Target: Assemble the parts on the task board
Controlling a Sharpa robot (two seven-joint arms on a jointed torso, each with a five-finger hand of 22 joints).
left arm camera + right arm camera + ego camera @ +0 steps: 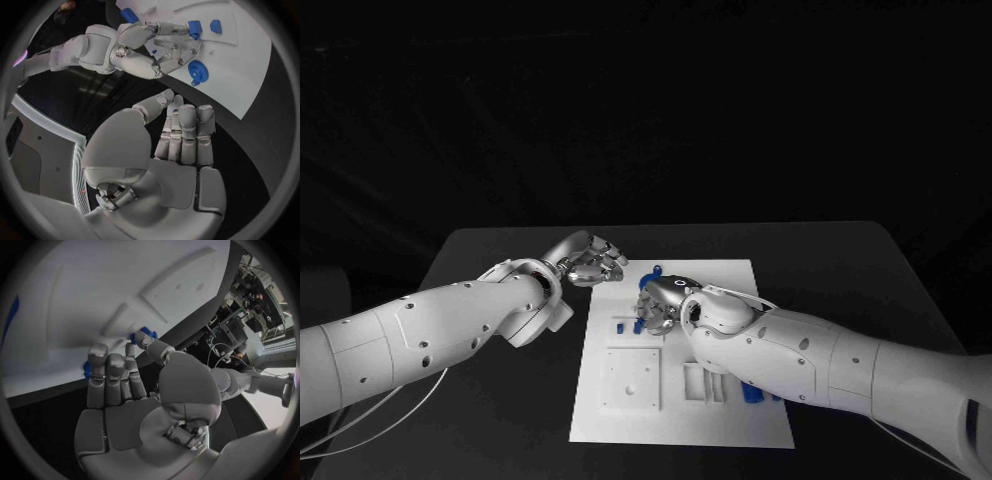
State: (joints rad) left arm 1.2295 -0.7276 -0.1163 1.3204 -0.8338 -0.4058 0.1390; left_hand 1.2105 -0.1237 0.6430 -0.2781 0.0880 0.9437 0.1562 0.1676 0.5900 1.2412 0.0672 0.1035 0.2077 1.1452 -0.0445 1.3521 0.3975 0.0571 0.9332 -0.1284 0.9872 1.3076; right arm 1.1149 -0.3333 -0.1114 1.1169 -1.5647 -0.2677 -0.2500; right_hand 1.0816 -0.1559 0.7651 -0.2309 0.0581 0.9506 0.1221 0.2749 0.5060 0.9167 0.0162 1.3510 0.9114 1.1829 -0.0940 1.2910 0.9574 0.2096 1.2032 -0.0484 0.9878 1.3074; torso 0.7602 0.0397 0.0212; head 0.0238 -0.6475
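Small blue plastic parts [651, 271] lay scattered on the flat white rectangular task board [733, 420], which sat in the middle of the dark grey worktop [488, 400]. Furthest left, the silver left hand [587, 260] hovered just past the board's left edge near its far corner, over bare worktop, fingers lying side by side and lightly curled, grasping nothing; the left wrist view showed the same fingers [187, 135] straight and free, well apart from any part. Right of it, on the board, one small blue piece stood near the far edge, and a raised white square block [630, 379] lay on the near left portion, with narrow white slots [704, 382] beside it. The silver right hand [664, 303] was lowered onto the board's middle, its thumb tip at a small blue part [145, 333], the fingers apart from the thumb. In the left wrist view a round blue gear-like disc [197, 72] lay on the board just beside that hand. Another elongated blue part [751, 393] showed at the near right of the slots, partly hidden under the right forearm.
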